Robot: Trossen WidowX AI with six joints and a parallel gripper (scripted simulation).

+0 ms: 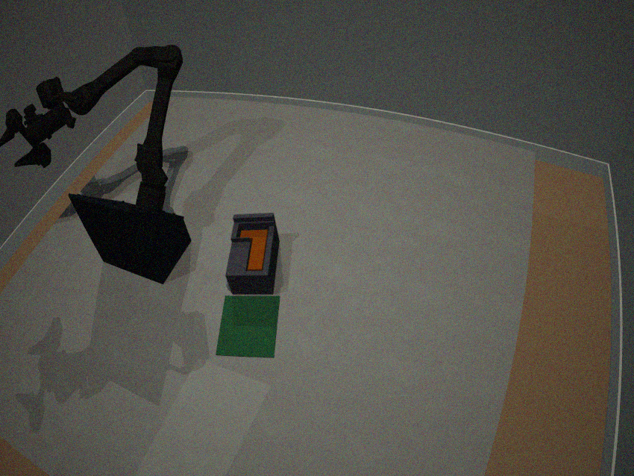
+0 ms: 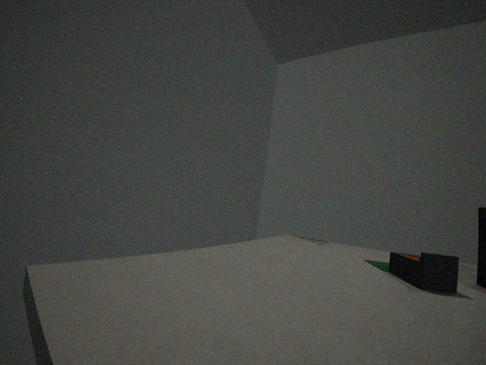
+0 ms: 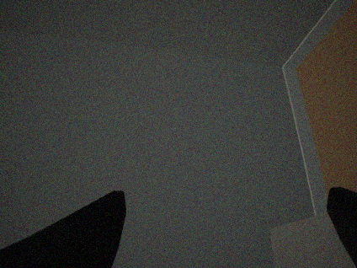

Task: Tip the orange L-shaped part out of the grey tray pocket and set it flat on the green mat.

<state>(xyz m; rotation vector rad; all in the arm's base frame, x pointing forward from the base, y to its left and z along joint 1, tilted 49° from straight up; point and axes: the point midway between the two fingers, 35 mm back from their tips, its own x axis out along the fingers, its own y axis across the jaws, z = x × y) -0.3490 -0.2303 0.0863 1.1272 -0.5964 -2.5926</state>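
The orange L-shaped part (image 1: 257, 251) (image 2: 410, 257) lies in the pocket of the grey tray (image 1: 250, 284) (image 2: 439, 273), and no end looks raised. Its L-shaped end is at the tray's far end in the top view, its straight end toward the mat. The green mat (image 1: 249, 327) (image 2: 379, 265) lies beside the tray's near end with nothing on it. My gripper (image 1: 7, 155) (image 3: 226, 201) is open and empty, its fingers wide apart, high up and well away from the tray at the left edge of the top view. The exterior view does not show it.
A large black block (image 1: 133, 240) stands by the arm's base, left of the tray, and a black edge (image 2: 482, 247) shows at the right of the exterior view. The tray has a higher wall at its far end. The wrist view shows floor and a table corner.
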